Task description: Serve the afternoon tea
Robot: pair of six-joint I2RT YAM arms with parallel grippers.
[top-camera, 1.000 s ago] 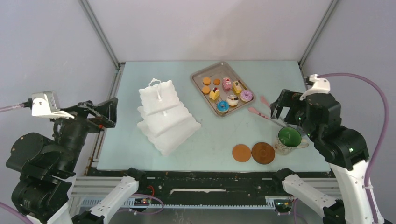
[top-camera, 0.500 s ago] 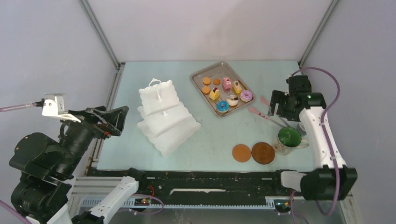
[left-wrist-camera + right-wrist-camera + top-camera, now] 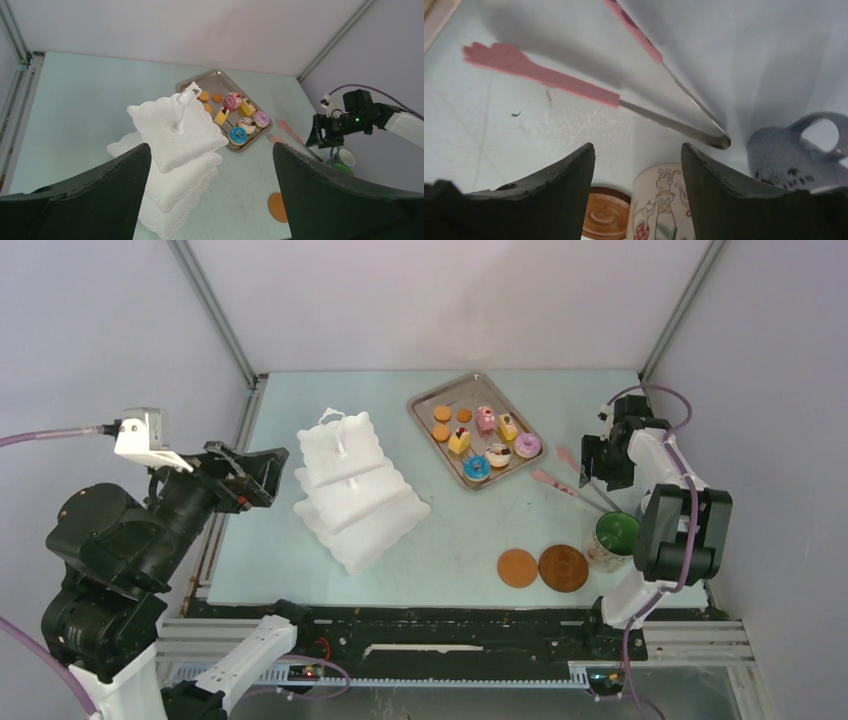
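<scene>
The white three-tier stand (image 3: 355,485) stands at the table's left middle and also shows in the left wrist view (image 3: 172,135). Pastries lie on the silver tray (image 3: 462,392): blue doughnut (image 3: 477,467), pink doughnut (image 3: 528,445), cake slices, orange biscuits (image 3: 443,413). The green-lined mug (image 3: 618,535) stands at the right, with the small grey-blue cup (image 3: 794,155) beside it. Two brown coasters (image 3: 517,567) (image 3: 563,567) lie near the front edge. My left gripper (image 3: 262,475) is open and empty, left of the stand. My right gripper (image 3: 592,468) is open and empty, above the tongs and mug (image 3: 669,205).
Pink tongs (image 3: 565,485) lie between the tray and the mug and show in the right wrist view (image 3: 544,75). Metal frame posts rise at the table's back corners. Grey walls enclose the table on three sides.
My right arm has folded back and its gripper now sits lower over the tongs, behind the mug. My left gripper has moved right, closer to the stand.
</scene>
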